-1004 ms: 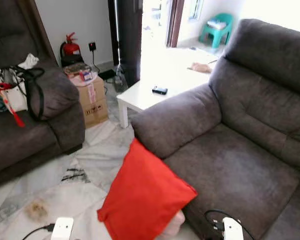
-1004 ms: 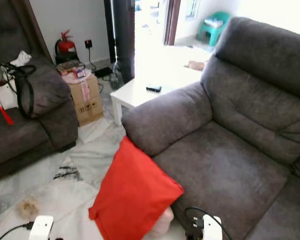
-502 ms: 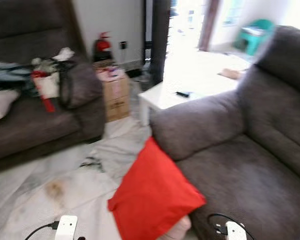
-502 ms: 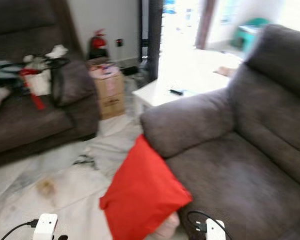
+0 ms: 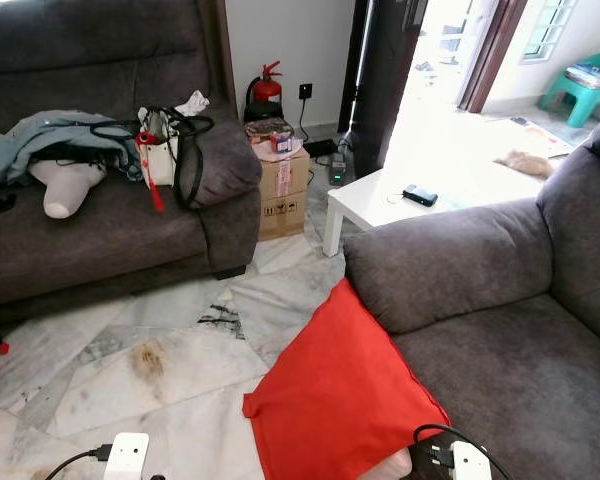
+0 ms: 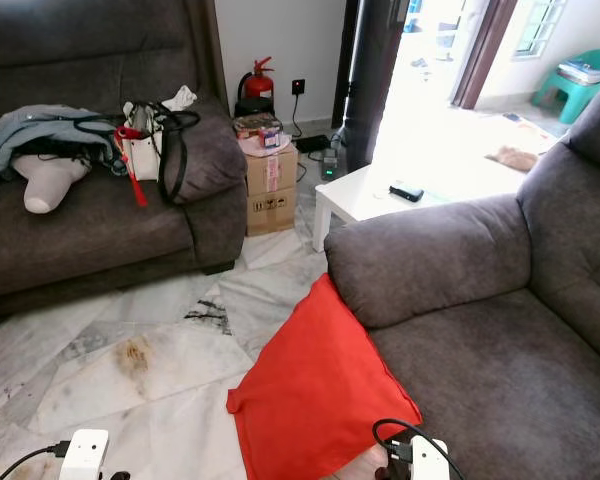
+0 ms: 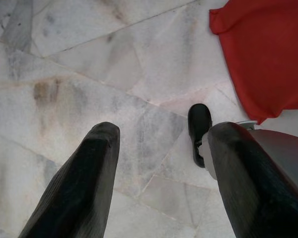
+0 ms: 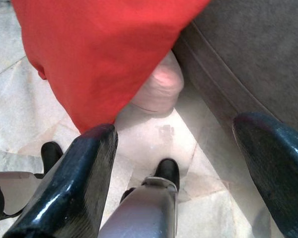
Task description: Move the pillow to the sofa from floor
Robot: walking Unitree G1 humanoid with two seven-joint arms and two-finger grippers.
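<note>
With pillow (image 5: 335, 395) on floor (image 5: 180, 345) leaning vs sofa (image 5: 500, 300), R gripper (image 8: 181, 148) nearer, L gripper (image 7: 159, 153) further off, I see both wide open, empty.

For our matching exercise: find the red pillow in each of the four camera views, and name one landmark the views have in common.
Left eye view: red pillow low centre, leaning on the grey sofa.
Right eye view: low centre, same lean.
Left wrist view: upper corner, on the marble floor.
Right wrist view: across the upper part.
Shared landmark: the marble floor.
</note>
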